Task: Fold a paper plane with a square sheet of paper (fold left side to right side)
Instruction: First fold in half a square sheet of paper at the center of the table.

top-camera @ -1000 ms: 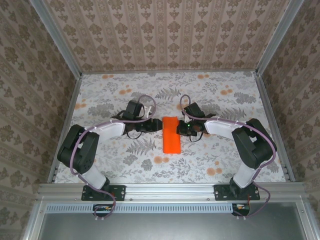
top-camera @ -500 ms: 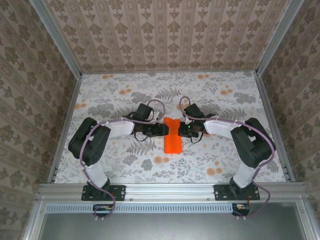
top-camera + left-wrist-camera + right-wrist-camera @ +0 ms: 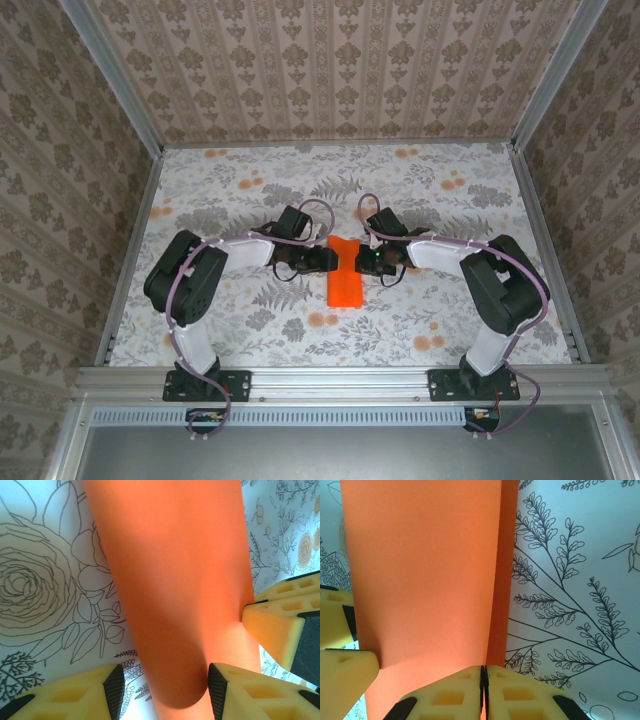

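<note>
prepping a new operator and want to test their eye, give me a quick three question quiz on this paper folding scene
1. True or false: the orange paper lies as a full unfolded square.
2. The right gripper is: A) wide open above the paper, B) closed on the paper, C) shut on nothing.
3. What sits between the left gripper's spread fingers?
Key: 1 false; 2 B; 3 the orange paper.
</note>
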`<state>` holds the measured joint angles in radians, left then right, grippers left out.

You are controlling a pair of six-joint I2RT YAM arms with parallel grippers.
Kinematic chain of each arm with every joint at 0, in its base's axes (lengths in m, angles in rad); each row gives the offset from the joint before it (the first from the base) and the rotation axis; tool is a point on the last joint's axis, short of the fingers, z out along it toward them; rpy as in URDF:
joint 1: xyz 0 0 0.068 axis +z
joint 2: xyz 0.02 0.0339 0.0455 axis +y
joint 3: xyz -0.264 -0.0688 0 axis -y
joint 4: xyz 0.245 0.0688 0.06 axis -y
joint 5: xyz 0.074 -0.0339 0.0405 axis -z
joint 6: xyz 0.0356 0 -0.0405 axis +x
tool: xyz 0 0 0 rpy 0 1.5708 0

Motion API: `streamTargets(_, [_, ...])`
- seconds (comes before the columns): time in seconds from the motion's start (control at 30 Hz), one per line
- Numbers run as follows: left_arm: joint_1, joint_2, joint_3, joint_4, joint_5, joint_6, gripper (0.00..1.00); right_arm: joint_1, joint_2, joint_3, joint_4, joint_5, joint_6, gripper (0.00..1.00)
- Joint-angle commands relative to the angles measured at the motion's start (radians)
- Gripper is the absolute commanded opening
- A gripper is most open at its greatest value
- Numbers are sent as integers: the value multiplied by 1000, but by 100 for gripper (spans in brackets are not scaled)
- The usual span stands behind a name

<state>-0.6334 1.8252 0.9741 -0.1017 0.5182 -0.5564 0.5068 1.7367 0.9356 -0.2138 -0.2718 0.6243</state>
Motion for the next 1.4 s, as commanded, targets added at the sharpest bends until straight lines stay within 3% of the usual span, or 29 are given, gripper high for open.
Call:
streamTargets(0.0, [-9, 49, 14, -53, -51, 18, 49, 4, -5, 23, -33, 26, -18, 18])
streamTargets(0.17, [-9, 60, 26, -75, -58, 33, 48, -13, -101, -11, -48, 123, -24, 37])
streamTargets(0.47, [-9, 72, 40, -111, -70, 45, 47, -50, -267, -106, -43, 265, -2, 55])
streamTargets(0.73, [-13, 98, 68, -151, -69, 67, 47, -79, -339, -152, -40, 295, 5, 61])
streamTargets(1.37, [-34, 155, 139, -224, -79, 103, 47, -91, -393, -172, -48, 290, -6, 62])
